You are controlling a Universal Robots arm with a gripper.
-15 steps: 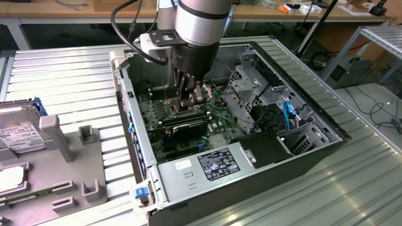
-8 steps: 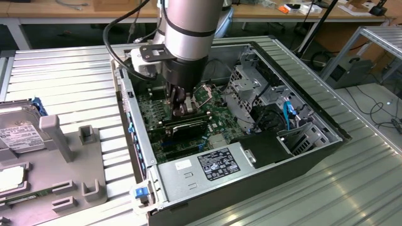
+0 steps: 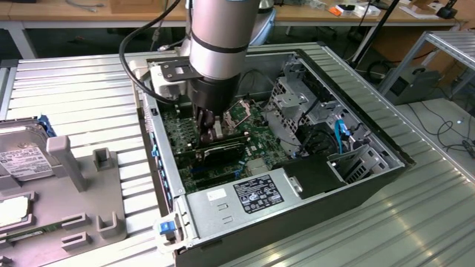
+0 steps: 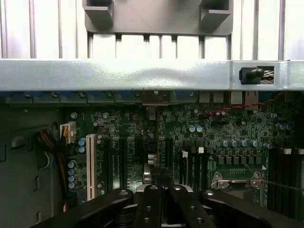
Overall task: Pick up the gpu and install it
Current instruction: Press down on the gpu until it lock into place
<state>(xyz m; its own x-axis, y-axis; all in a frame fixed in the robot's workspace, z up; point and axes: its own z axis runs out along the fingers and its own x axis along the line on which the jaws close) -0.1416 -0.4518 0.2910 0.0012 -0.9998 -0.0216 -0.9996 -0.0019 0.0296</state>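
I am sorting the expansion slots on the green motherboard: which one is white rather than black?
The long white plastic slot, beside the yellow-and-black wire bundle. The other slots on the green motherboard are black.

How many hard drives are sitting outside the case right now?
1: a silver hard drive with a white label, on the grey holder at the exterior view's left edge. Others may lie beyond that edge.

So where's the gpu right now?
In the exterior view, the gpu stands on edge inside the computer case, on the motherboard, under the gripper.
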